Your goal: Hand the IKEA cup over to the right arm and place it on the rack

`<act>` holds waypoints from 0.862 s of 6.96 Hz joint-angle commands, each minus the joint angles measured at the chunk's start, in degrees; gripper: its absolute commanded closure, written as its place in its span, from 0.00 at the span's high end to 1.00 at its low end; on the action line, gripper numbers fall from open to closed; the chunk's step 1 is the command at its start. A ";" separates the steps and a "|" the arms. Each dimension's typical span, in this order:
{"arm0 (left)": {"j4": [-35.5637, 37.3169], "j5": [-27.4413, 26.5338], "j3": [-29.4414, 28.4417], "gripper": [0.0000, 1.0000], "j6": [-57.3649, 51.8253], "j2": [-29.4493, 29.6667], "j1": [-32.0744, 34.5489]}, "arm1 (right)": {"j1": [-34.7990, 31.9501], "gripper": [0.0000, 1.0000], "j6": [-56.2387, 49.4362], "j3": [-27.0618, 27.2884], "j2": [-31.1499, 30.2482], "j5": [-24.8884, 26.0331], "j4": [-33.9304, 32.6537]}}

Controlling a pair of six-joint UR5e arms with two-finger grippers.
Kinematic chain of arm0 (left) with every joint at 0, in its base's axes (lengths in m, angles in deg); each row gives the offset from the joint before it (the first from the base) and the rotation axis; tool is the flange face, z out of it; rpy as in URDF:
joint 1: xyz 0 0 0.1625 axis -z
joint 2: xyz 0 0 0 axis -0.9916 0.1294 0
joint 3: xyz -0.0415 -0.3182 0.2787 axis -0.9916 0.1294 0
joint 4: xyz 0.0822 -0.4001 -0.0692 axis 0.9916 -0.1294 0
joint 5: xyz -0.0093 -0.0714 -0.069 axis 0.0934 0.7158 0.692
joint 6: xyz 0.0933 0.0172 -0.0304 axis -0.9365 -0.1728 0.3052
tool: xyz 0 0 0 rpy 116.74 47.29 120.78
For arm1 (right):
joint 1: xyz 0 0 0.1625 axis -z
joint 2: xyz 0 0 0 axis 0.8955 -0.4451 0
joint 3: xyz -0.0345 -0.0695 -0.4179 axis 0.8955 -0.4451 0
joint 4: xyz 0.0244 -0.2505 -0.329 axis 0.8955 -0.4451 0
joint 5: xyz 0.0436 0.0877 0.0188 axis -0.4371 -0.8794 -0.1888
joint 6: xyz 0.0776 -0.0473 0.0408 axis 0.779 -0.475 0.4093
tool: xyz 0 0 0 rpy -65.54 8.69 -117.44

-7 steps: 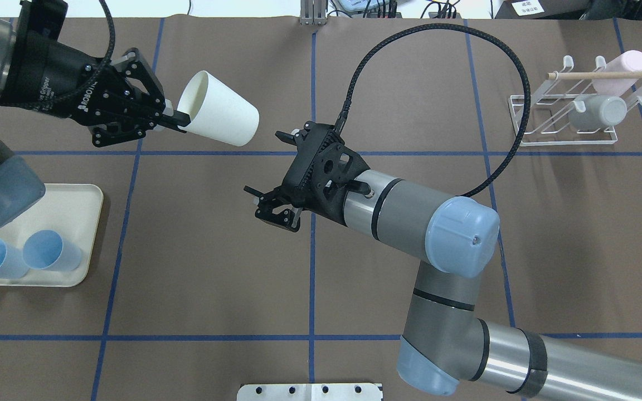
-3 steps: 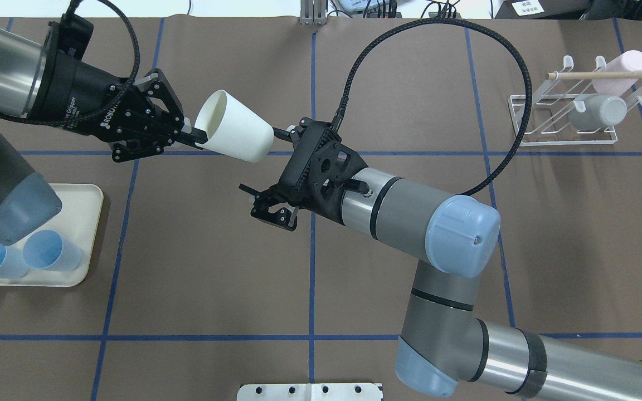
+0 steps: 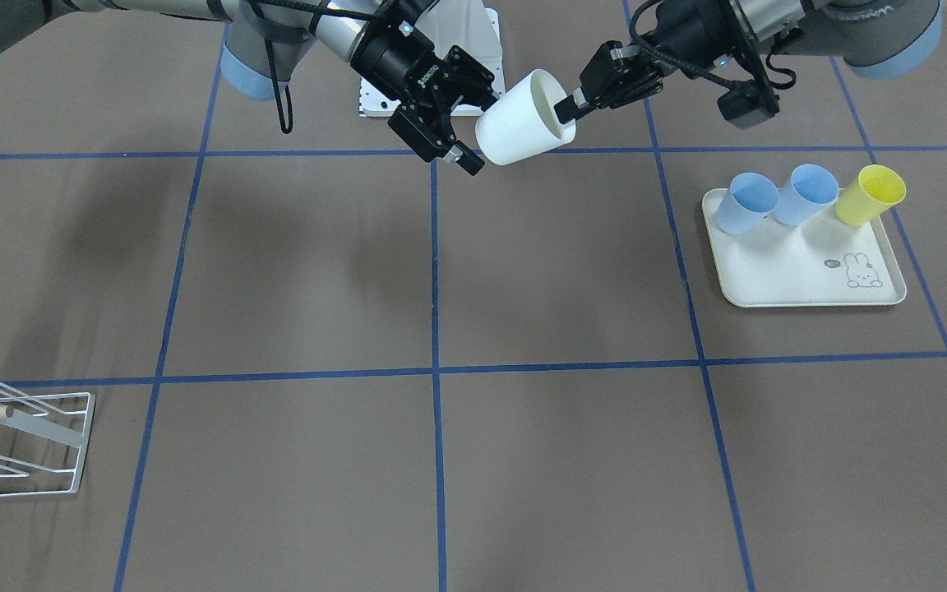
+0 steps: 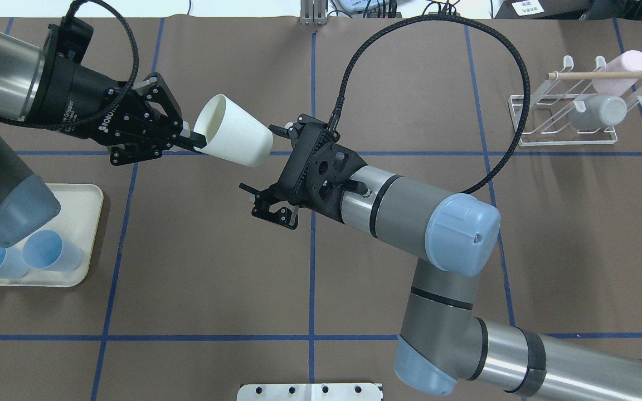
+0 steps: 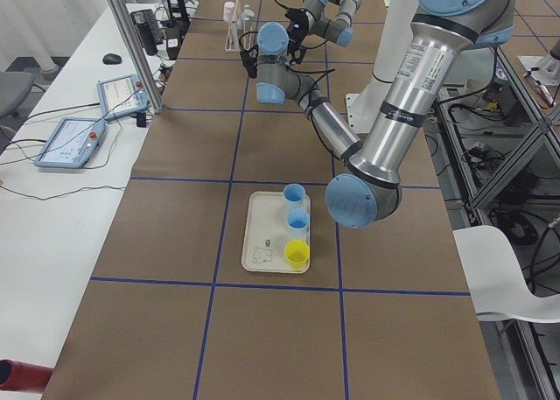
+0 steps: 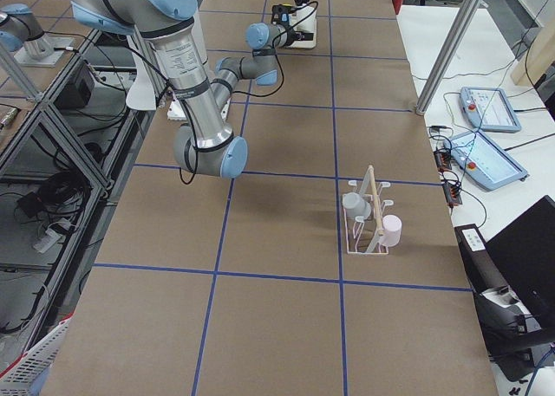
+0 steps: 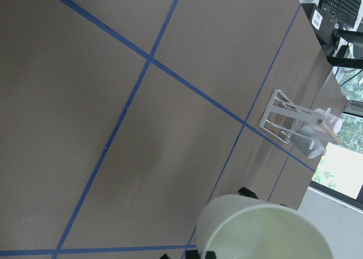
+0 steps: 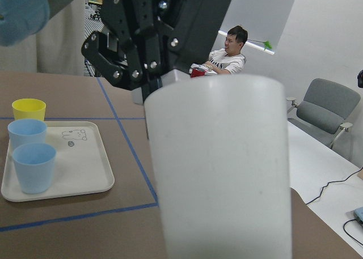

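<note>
A white IKEA cup [image 4: 234,138] hangs tilted in the air left of the table's middle. My left gripper [image 4: 189,136] is shut on its rim, one finger inside the mouth. The right arm [image 4: 410,214] points at the cup's base, and my right gripper [image 4: 259,159] is open, its fingers straddling that base without closing. From the front the cup [image 3: 523,119] sits between the left gripper [image 3: 562,107] and right gripper [image 3: 478,130]. The cup [image 8: 221,168] takes up the middle of the right wrist view. The white wire rack [image 4: 566,143] stands at the far right.
The rack holds a pink cup [image 4: 621,71] and a grey mug [image 4: 597,111] under its wooden dowel. A cream tray [image 3: 778,263] on the robot's left carries two blue cups and a yellow cup [image 3: 868,193]. A seated person [image 8: 229,52] is behind the table.
My left arm has carried the cup to the right and downward, bringing its base up to the open right gripper. The right gripper has edged slightly toward the cup.
</note>
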 commanded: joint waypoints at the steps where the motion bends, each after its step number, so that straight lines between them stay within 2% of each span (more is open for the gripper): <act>1: -0.05 1.95 0.19 0.00 -0.14 -0.22 0.00 | -0.08 0.99 -2.31 0.06 0.09 -0.03 0.08; 6: -0.05 1.69 -0.42 0.00 -0.05 0.22 0.00 | -0.08 0.99 -2.76 0.32 0.09 -0.03 -0.01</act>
